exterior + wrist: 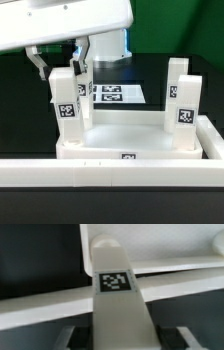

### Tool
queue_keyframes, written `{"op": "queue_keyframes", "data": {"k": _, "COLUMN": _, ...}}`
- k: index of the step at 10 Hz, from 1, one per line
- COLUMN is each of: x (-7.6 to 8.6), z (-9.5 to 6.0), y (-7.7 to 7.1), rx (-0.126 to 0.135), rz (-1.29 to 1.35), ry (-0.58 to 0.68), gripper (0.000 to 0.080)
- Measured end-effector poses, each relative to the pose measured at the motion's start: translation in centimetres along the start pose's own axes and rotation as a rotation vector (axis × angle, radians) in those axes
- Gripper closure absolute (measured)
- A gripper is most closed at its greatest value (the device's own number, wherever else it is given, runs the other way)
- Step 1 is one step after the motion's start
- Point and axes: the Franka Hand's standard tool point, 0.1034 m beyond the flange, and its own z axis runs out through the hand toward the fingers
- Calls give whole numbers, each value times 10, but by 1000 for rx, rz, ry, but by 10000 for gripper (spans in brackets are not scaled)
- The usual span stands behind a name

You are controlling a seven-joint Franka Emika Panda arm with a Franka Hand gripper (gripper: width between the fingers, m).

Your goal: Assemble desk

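The desk tabletop [125,140] is a white plastic tray with low walls. It sits on the dark table, pushed up against the long white low wall [110,175] at the front. A small black-and-white tag shows on the tabletop's front edge.

On the exterior view's left, a white square leg [66,105] stands upright at the tabletop's front corner. It has a black-and-white square tag on its face. Just behind it is a second leg [79,84], also upright, with tags on its side. The gripper [62,62] hangs right above these two legs. One thin white finger [39,64] shows to the left of the front leg. The arm's big white body fills the top of the picture.

In the middle, behind the tabletop, the marker board [118,94] lies flat on the table with its printed tags.

On the exterior view's right, two more legs stand upright at the other corners, the front leg [187,112] and the back leg [176,83]. Both carry square tags.

In the wrist view, a leg [115,286] with one tag runs straight up from between the two fingers [68,336]. The fingers sit on either side of it, closed on the leg. The tabletop's wall [60,303] crosses behind it.
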Motion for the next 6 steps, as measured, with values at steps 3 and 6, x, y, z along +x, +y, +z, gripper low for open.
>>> {"op": "queue_keyframes", "data": {"k": 3, "x": -2, "z": 1, "y": -4, "rx": 11, "rz": 290, "ry": 0, "gripper": 501}}
{"op": "queue_keyframes", "data": {"k": 6, "x": -2, "z": 1, "y": -5, "rx": 11, "rz": 289, "ry": -1, "gripper": 501}}
